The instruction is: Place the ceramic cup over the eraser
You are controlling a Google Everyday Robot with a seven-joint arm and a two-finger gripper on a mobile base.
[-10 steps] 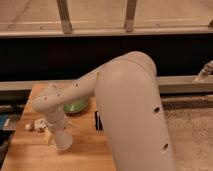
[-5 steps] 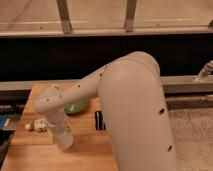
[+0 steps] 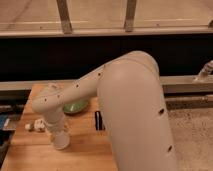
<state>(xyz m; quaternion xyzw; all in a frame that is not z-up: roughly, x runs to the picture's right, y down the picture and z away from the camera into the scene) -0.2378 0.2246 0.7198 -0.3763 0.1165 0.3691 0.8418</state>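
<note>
The eraser [image 3: 99, 120], a small black block with white stripes, stands upright on the wooden table [image 3: 30, 152], just right of the arm's forearm. My gripper [image 3: 61, 142] is at the lower end of the white arm, pointing down onto the table's left part, a hand's width left of the eraser. It is shut, and the wrist hides its fingers. The arm ends in a white tapered shape on the tabletop. I cannot tell whether that is the ceramic cup or part of the wrist, and no other cup is in view.
A green bowl [image 3: 75, 106] sits behind the forearm toward the back of the table. Small pale and reddish-brown objects [image 3: 35, 125] lie left of the gripper. The big upper arm [image 3: 135, 110] covers the table's right side. A dark wall with a ledge runs behind.
The gripper has closed. The arm has stayed nearly still over the same spot on the table, and the eraser and bowl have not moved.
</note>
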